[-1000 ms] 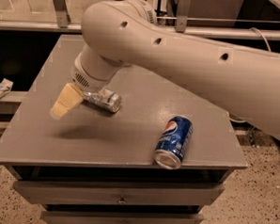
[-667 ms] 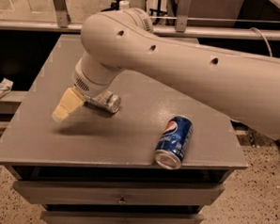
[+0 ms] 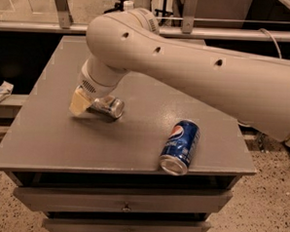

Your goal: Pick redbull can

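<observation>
Grey desk with a flat matte top fills the middle of the view, with drawers below its front edge and speckled floor to either side. A metal rail runs behind it at 12 o'clock.

A thick cream robot arm sweeps in from 3 o'clock and bends down over the left half of the desk. At its end the claw sits low on the desk top, toward 9 o'clock from the desk's centre. Its tan tip is against the redbull can, a slim silver can lying on its side with its shiny end facing 4 o'clock. The wrist hides much of the can and the far side of the claw, so it cannot be told whether the claw is spread, pressed together or pinching the can.

A fatter blue Pepsi can lies on its side near the front edge, at 4 o'clock from the redbull can and well apart from it.

Compared with a second ago, the tan tip has drawn nearer the can, while the can has barely moved and still rests on the desk. This suggests the grasp is being set and the lift has not yet begun.
</observation>
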`<state>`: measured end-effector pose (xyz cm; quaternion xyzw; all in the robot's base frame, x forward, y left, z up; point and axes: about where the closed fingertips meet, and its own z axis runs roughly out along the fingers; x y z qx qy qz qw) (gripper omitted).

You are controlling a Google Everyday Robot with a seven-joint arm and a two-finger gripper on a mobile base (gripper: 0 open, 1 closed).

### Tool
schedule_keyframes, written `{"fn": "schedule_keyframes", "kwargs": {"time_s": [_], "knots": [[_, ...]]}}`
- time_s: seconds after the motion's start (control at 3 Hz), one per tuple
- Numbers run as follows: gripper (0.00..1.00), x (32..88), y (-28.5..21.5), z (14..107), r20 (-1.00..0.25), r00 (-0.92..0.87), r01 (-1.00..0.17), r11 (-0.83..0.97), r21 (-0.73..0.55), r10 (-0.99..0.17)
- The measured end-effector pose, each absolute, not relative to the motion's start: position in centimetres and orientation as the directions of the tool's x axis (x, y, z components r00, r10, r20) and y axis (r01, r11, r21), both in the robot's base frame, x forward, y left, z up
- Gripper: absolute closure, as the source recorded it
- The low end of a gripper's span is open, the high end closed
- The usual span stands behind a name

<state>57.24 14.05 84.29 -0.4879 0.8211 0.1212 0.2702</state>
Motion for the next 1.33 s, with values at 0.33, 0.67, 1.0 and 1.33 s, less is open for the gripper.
{"fn": "schedule_keyframes", "kwargs": {"time_s": [0.33,0.67,1.0,1.33], "knots": [[0.61,57.9,13.0,85.6,-0.577,-0.367,-0.868,0.492,-0.070,-0.730],[0.93,58.6,11.2,89.1,-0.632,-0.354,-0.880,0.475,-0.024,-0.689],[1.00,58.8,9.8,92.8,-0.689,-0.335,-0.891,0.453,0.011,-0.642],[1.00,58.8,9.8,93.8,-0.704,-0.327,-0.895,0.447,0.015,-0.630]]}}
